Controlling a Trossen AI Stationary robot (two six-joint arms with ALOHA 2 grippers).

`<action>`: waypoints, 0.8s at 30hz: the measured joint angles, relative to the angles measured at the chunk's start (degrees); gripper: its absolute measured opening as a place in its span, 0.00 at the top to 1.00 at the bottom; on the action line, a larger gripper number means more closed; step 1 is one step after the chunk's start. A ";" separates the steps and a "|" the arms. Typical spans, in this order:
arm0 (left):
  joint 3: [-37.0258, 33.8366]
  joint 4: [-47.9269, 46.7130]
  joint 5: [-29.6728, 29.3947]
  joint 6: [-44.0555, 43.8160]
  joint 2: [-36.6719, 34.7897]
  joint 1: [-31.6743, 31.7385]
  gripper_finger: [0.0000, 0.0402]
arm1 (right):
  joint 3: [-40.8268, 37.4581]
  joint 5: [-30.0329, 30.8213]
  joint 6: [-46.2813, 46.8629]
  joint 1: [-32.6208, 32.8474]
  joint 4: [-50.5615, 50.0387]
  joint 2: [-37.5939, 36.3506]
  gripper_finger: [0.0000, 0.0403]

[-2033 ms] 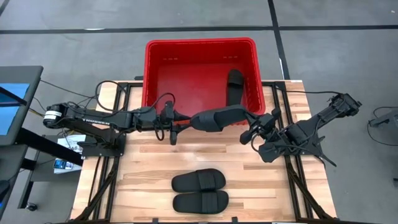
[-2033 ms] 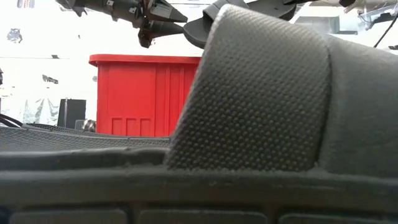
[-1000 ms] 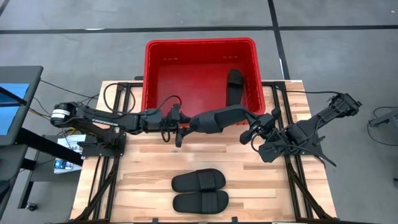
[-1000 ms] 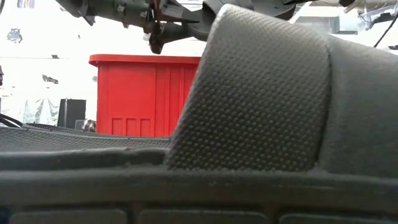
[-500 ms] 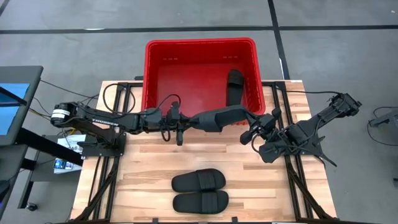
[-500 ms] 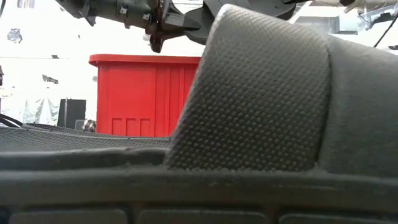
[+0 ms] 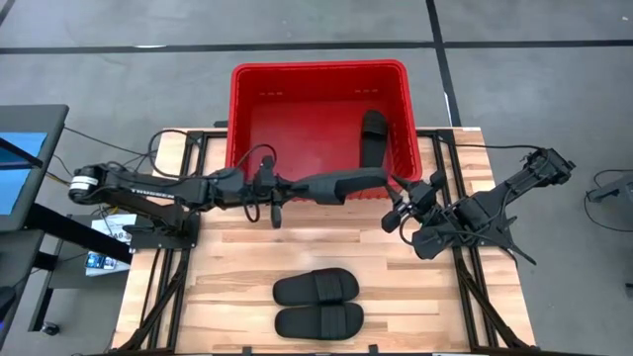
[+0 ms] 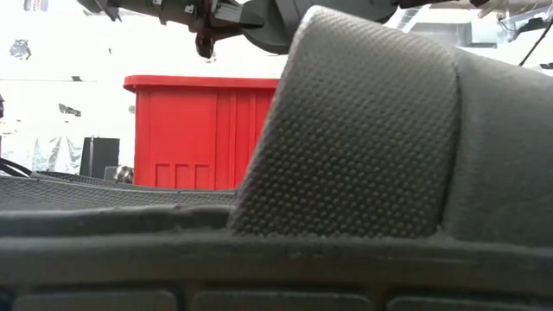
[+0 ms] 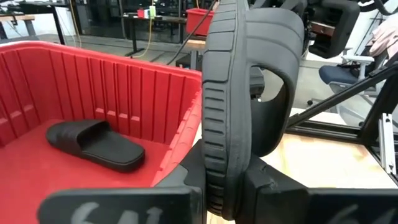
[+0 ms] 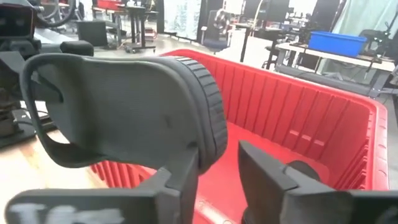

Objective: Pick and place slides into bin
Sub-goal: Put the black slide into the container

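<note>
Sitting just beyond both grippers, the red bin [image 7: 318,74] is holding one slide [image 7: 373,135]. Clamping a slide's sole edge [image 9: 225,112], the left gripper [image 7: 287,190] is holding it on edge above the bin's near rim. Standing parted at the slide's other end, the right gripper [image 7: 404,201] is gripping nothing, its jaws beside the sole.

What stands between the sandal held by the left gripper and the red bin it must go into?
Nothing visible. The left gripper holds the sandal on edge, above the bin's near rim. Inside the bin, one sandal lies by the right wall, with bare floor beside it.
</note>
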 joint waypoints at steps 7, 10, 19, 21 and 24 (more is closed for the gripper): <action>1.28 -6.57 -0.01 1.85 -3.20 1.05 0.95 | -0.01 -4.67 -7.35 0.02 -0.29 -0.04 0.53; 5.65 -15.67 -0.99 3.50 -4.23 2.07 0.95 | -0.02 -6.20 -10.27 0.00 -0.50 -0.02 0.49; 25.83 -45.31 -5.11 10.66 -3.50 5.28 0.95 | -0.02 -7.58 -11.61 0.00 -8.10 0.00 0.49; 30.59 -49.93 -5.73 12.22 -2.47 6.56 0.95 | -0.02 -7.58 -11.61 0.00 -9.55 0.00 0.51; 38.28 -56.07 -5.65 14.07 -0.45 8.82 0.95 | -0.02 -7.71 -11.61 0.23 -11.15 0.00 0.54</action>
